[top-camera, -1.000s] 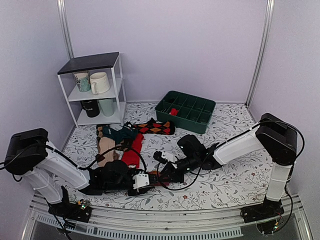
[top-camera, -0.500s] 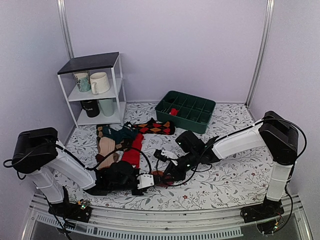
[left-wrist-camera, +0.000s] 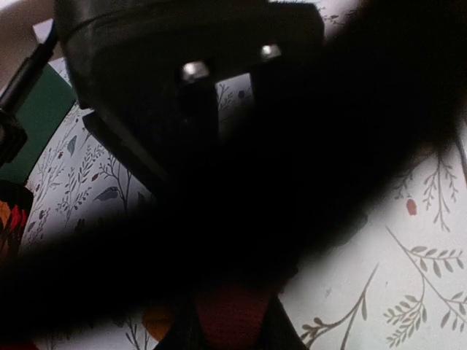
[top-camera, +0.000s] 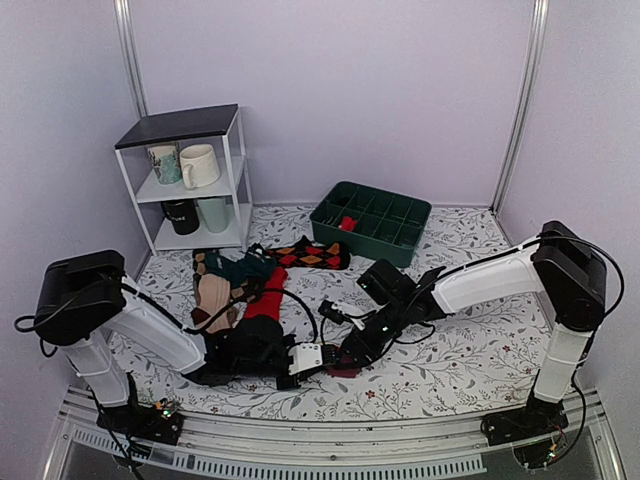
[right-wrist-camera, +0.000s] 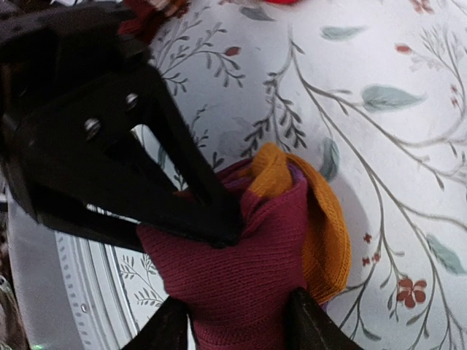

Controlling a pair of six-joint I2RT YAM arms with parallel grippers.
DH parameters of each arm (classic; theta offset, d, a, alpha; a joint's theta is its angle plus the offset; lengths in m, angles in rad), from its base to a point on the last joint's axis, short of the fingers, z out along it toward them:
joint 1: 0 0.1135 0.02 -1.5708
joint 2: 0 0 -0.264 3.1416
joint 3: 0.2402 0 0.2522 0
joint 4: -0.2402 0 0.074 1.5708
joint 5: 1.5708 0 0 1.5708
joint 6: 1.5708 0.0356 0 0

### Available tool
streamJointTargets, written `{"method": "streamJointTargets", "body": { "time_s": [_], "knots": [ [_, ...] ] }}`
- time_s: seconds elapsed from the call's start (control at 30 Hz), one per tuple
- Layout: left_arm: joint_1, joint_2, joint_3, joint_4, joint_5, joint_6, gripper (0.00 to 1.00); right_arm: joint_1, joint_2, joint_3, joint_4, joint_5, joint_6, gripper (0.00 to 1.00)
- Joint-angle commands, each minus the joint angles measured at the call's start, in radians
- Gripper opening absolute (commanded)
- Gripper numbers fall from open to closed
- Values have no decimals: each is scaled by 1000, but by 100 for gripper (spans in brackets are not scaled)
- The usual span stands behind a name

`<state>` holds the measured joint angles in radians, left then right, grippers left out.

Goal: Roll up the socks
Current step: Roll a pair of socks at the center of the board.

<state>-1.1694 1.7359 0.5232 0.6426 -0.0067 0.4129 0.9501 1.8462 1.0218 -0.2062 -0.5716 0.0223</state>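
Low on the tabletop (top-camera: 470, 350), the left gripper (top-camera: 322, 360) has its jaws closed on the maroon sock (right-wrist-camera: 248, 292). One black finger digs into the bundle, and maroon knit shows between the fingers in the left wrist view. The sock lies bunched into a fat wad between the two grippers, its orange end (right-wrist-camera: 321, 233) folded over the outside. The right gripper (top-camera: 350, 352) straddles it with jaws spread wide, one on each side.

This looks like mid-roll: one side pins the sock and the other is free to re-grip. The next move likely calls for the right jaws to take a fresh hold and turn the wad tighter without letting it unwind. Loose socks (top-camera: 240, 280) lie heaped behind.

The shelf (top-camera: 180, 125) holds mugs (top-camera: 199, 165). Farther right, the green tray (top-camera: 405, 245) has a small red thing (top-camera: 347, 222) in one compartment, perhaps a finished roll. Nothing else shows in it.
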Motion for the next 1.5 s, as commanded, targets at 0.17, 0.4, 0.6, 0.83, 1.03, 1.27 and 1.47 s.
{"method": "streamJointTargets", "body": {
  "time_s": [0.17,0.4,0.6,0.83,1.03,1.27,1.47],
  "knots": [
    [24,49,22,-212,116,-144,0,-6,-137,-20,31,156,-55,68],
    [30,96,36,-243,149,-192,0,-30,-273,-164,251,132,-56,87],
    [41,118,56,-274,158,-195,0,-30,-254,-205,269,-15,-44,90],
    [43,114,54,-276,158,-197,0,-31,-187,-218,246,-22,-42,91],
    [44,114,49,-273,155,-198,0,-53,-121,-217,244,-14,-36,91],
    [44,113,48,-273,156,-194,0,-60,-63,-217,257,29,-29,91],
    [44,114,47,-269,158,-189,0,-60,-29,-230,278,15,-27,91]
  ]
}}
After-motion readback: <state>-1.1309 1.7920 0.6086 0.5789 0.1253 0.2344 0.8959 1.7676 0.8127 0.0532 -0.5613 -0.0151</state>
